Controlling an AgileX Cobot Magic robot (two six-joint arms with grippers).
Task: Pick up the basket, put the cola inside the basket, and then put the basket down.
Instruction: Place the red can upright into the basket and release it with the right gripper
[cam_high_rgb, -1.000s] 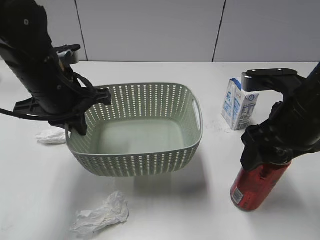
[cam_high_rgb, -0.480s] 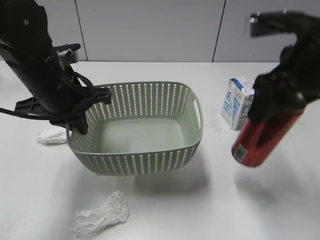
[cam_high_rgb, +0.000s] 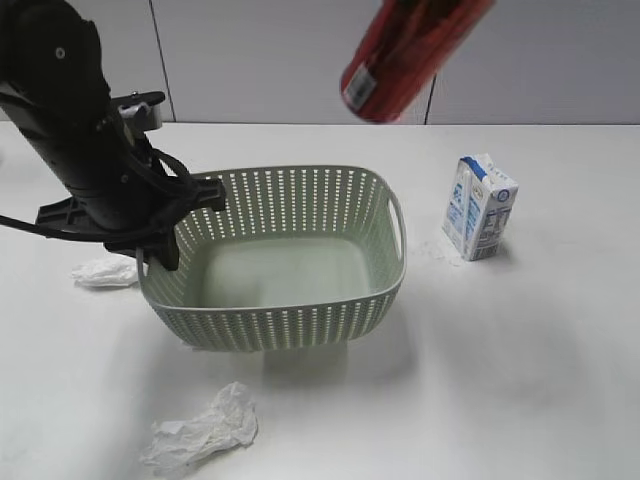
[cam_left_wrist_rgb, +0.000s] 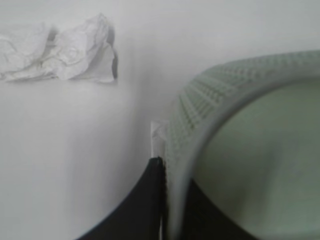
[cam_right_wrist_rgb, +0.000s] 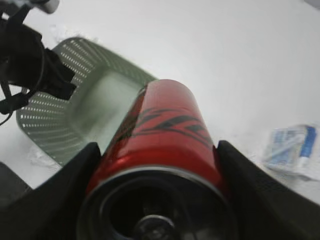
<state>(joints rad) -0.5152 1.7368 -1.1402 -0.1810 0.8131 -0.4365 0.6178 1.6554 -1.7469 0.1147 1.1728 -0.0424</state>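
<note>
The pale sage-green basket (cam_high_rgb: 300, 255) hangs slightly above the table at centre. My left gripper (cam_high_rgb: 160, 245) is shut on its left rim. In the left wrist view the black fingers (cam_left_wrist_rgb: 167, 172) pinch the basket's rim (cam_left_wrist_rgb: 200, 100). The red cola can (cam_high_rgb: 405, 55) is tilted high in the air at the top of the exterior view, above the basket's far right side. My right gripper is out of the exterior view. In the right wrist view it (cam_right_wrist_rgb: 157, 165) is shut on the cola (cam_right_wrist_rgb: 160, 130), with the basket (cam_right_wrist_rgb: 50, 120) below to the left.
A blue-and-white carton (cam_high_rgb: 480, 205) stands on the white table right of the basket, also in the right wrist view (cam_right_wrist_rgb: 295, 150). Crumpled white paper lies at front left (cam_high_rgb: 200, 428), and another piece (cam_high_rgb: 105, 270) left of the basket, seen in the left wrist view (cam_left_wrist_rgb: 60, 50).
The right gripper has lifted the cola off the table at the right and carried it up and left, tilting it, to above the basket. The left arm and basket have barely moved.
</note>
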